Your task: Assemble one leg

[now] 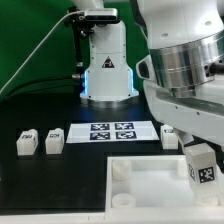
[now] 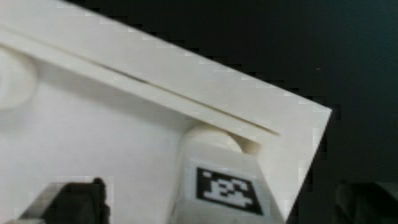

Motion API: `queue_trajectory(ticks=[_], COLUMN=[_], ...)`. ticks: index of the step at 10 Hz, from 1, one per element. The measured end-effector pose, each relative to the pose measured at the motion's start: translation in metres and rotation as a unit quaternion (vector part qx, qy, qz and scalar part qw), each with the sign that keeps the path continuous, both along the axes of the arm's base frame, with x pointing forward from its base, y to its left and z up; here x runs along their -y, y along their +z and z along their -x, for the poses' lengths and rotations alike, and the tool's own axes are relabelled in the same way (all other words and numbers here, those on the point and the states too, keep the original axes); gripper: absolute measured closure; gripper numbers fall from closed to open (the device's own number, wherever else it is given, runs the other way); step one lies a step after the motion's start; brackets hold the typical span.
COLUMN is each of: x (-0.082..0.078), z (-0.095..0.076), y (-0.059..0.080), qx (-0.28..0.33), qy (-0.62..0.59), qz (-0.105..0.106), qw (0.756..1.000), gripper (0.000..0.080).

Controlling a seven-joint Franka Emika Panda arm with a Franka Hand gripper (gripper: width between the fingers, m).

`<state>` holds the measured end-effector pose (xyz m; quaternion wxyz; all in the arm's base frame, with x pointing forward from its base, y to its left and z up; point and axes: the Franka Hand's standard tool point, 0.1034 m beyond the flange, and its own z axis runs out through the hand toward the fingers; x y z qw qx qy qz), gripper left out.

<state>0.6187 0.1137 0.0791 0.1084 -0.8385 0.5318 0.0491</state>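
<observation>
One worktop point(image 1: 55, 105): black, carries everything; green backdrop at the exterior view's far left.
Arm point(image 1: 185, 60): white and grey, fills the exterior view's right and hangs over the tray's far right corner; its base stands far centre.
Tray point(image 1: 150, 163): large white square with a raised rim, at the near edge, right of centre; the wrist view shows one of its corners point(image 2: 107, 120).
Marker board point(image 1: 111, 131): flat white strip with four tags, just beyond the tray's far rim, centre.
Gripper point(image 2: 217, 192): seen best in the wrist view; dark fingers point(image 2: 71, 200) spread wide, one on each side of the leg, clear gaps on both sides, holding nothing.
Leg point(image 1: 203, 165): white post, upright at the tray's far right corner, tag facing the camera; in the wrist view point(image 2: 222, 185) its far end meets the round corner socket point(image 2: 222, 140); cannot tell whether it is fully seated.
Three loose legs: two side by side point(image 1: 26, 143) point(image 1: 53, 141) left of the marker board, one point(image 1: 168, 135) just right of it, all on the worktop and apart from the tray.
</observation>
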Motion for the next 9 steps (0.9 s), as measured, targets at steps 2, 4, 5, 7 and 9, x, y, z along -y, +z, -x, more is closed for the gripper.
queue_trajectory(ticks=[2,4,5,7,9], x=[0.018,0.018,0.018,0.006,0.000], z=[-0.005,-0.005,-0.005,-0.009,-0.008], y=[0.002,0.001,0.001,0.009,0.008], qx=[0.045,0.067,0.078,0.099,0.105], qy=[0.169,0.265,0.311,0.444,0.480], qz=[0.009,0.013,0.015,0.035,0.038], qw=[0.985,0.962,0.947,0.890,0.870], gripper=[0.0151,0.0151,0.0151,0.0151,0.0151])
